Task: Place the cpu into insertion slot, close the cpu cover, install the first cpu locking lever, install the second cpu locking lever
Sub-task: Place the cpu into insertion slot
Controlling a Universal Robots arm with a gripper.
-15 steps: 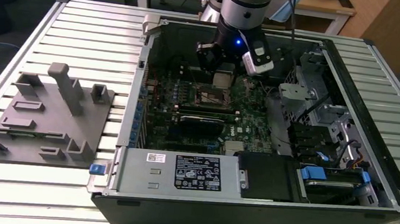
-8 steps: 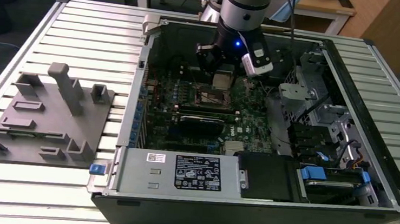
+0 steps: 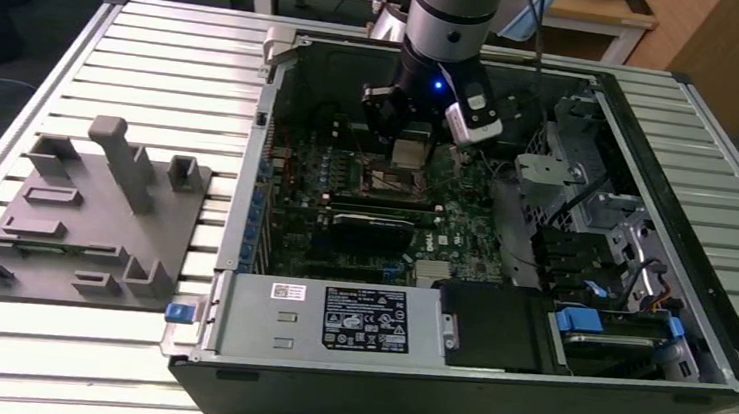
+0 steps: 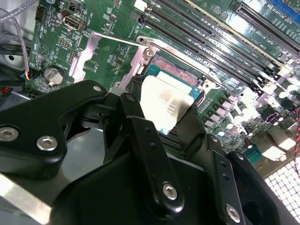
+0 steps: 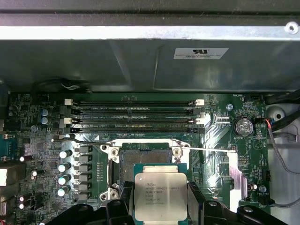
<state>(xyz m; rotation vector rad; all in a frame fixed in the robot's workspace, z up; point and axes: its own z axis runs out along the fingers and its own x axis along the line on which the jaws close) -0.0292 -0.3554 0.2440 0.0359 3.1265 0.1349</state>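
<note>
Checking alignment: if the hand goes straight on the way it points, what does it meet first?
Probably the insertion slot, with the cpu in the hand touching first; depth and exact overlap are hard to judge.

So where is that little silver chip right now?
In the first wrist view the cpu is clamped in the gripper, hanging close by the insertion slot on the green board, not yet in it.

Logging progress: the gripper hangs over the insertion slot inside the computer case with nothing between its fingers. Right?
Not quite. The first wrist view shows the gripper shut on the cpu. It does hang over the insertion slot inside the computer case.
</note>
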